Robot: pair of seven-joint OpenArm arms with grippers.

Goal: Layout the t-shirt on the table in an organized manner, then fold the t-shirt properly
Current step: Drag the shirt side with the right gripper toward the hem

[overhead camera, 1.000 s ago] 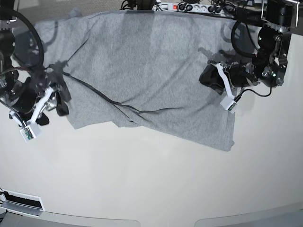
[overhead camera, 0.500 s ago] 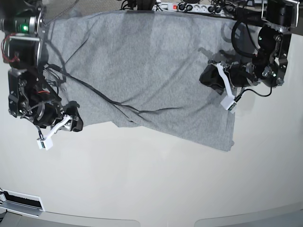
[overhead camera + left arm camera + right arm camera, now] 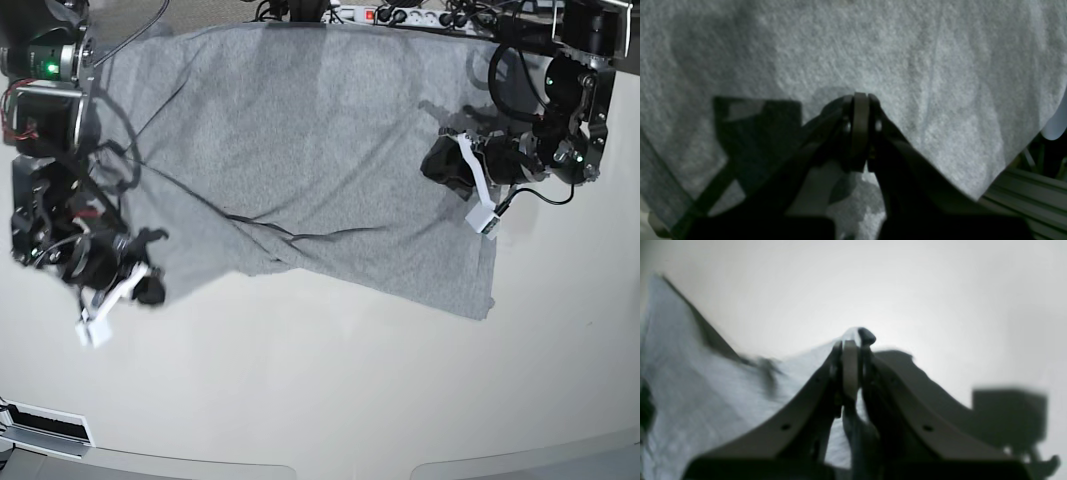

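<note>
Grey t-shirt (image 3: 300,150) spread creased, hem edge lifted

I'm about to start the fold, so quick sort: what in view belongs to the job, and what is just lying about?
Job:
- t-shirt, spread out, creased
- table
- right gripper, jaws shut on the shirt's edge
- left gripper, jaws shut over the shirt

Lying about:
- power strip and cables behind the table's far edge

Overhead base view of the table (image 3: 330,390); two close wrist views along the claws, sharing the t-shirt (image 3: 300,150).
</note>
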